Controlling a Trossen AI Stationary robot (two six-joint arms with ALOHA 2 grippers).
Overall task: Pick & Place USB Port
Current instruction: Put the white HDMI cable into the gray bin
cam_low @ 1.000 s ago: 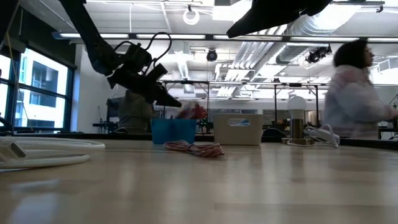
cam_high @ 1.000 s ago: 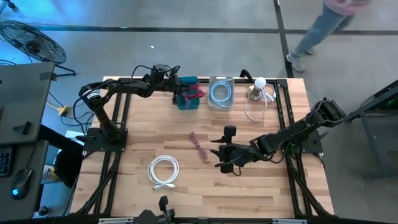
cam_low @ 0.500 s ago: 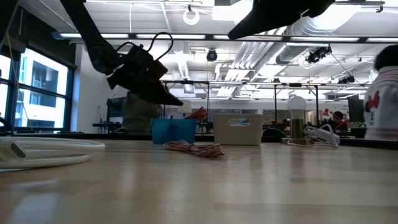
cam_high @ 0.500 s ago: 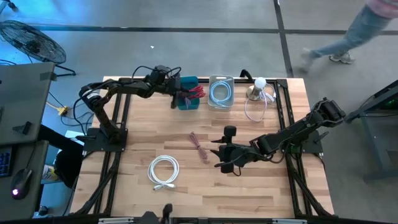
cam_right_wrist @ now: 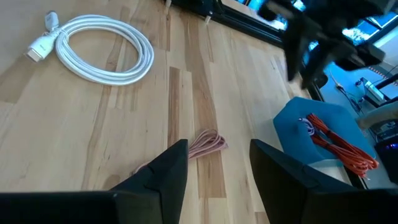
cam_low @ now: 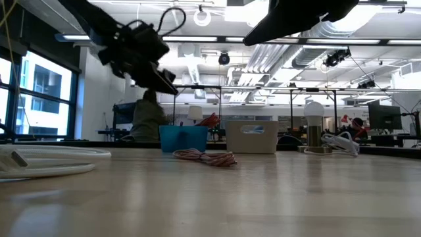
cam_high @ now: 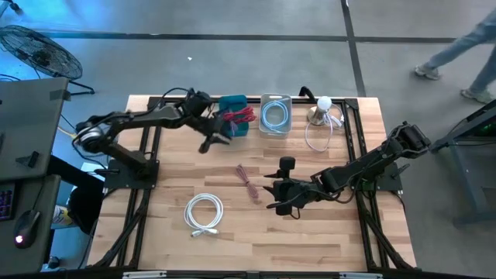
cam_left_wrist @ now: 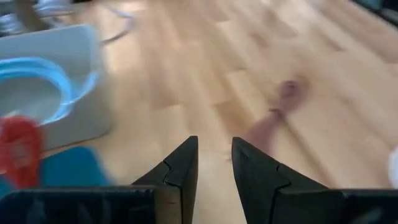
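I see a wooden table made of long pale planks. My left gripper hangs just in front of the blue bin; its wrist view shows the jaws a little apart, holding nothing. A bright red-orange cable lies bunched in that blue bin. Beside it, the grey square bin holds a light blue coiled cable. My right gripper waits well above the middle of the table, jaws apart and empty. Just beside it lies a thin pink cable on the wood. A smooth white cable sits in a round coil nearer the front edge. The right wrist view shows the white coil's plug end.
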